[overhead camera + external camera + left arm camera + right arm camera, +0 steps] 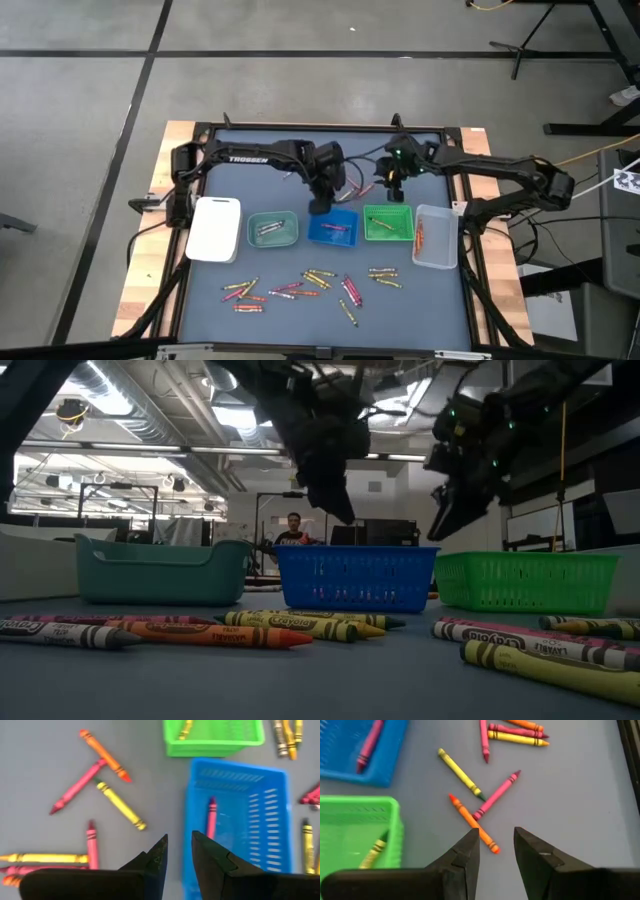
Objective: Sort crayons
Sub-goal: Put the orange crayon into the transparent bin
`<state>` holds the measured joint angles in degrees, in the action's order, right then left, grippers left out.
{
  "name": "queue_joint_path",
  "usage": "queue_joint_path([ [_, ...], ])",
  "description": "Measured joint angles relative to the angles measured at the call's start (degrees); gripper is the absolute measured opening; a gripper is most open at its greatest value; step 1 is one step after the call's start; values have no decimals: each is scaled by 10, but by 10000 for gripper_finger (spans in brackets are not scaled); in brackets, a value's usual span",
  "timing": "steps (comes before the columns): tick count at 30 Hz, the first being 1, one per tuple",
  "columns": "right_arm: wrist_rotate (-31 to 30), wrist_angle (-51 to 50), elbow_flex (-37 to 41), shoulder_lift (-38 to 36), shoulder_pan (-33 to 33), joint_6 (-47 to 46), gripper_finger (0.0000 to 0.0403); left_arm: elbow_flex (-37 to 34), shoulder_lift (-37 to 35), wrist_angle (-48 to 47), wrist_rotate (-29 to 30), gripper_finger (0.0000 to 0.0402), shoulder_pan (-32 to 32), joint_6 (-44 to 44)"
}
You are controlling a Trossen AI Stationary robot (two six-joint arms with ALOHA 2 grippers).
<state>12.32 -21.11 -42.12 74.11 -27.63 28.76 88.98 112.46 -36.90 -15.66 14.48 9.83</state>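
Note:
Many crayons (310,285) lie loose on the dark mat near the table's front edge, and they also show in the low view (250,632). A row of small trays stands behind them: white (214,228), teal (272,229), blue (333,228), green (388,222) and clear (435,236). A pink crayon (212,817) lies in the blue tray. A yellow-green crayon (374,851) lies in the green tray. My left gripper (180,837) hangs only slightly open over the blue tray's far edge (322,205). My right gripper (496,831) hangs open and empty just beyond the green tray (393,188).
The trays stand side by side across the table's middle. The mat beyond them lies under both arms. A raised black frame (320,127) borders the mat. A person (292,530) shows far back in the room behind the table.

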Motion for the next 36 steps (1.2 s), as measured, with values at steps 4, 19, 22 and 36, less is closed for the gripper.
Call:
queue_joint_path([
  [4, 8, 64, 41, 0, -11, 4, 120, -6, 0, 15, -1, 70, 27, 22],
  [19, 36, 175, 78, 60, -13, 22, 120, -6, 0, 46, -1, 70, 88, 43],
  [22, 38, 181, 78, 89, -13, 30, 120, -6, 0, 46, 0, 70, 89, 43],
  [36, 13, 187, 76, 160, -13, 35, 120, -6, 0, 45, 0, 70, 89, 43],
])
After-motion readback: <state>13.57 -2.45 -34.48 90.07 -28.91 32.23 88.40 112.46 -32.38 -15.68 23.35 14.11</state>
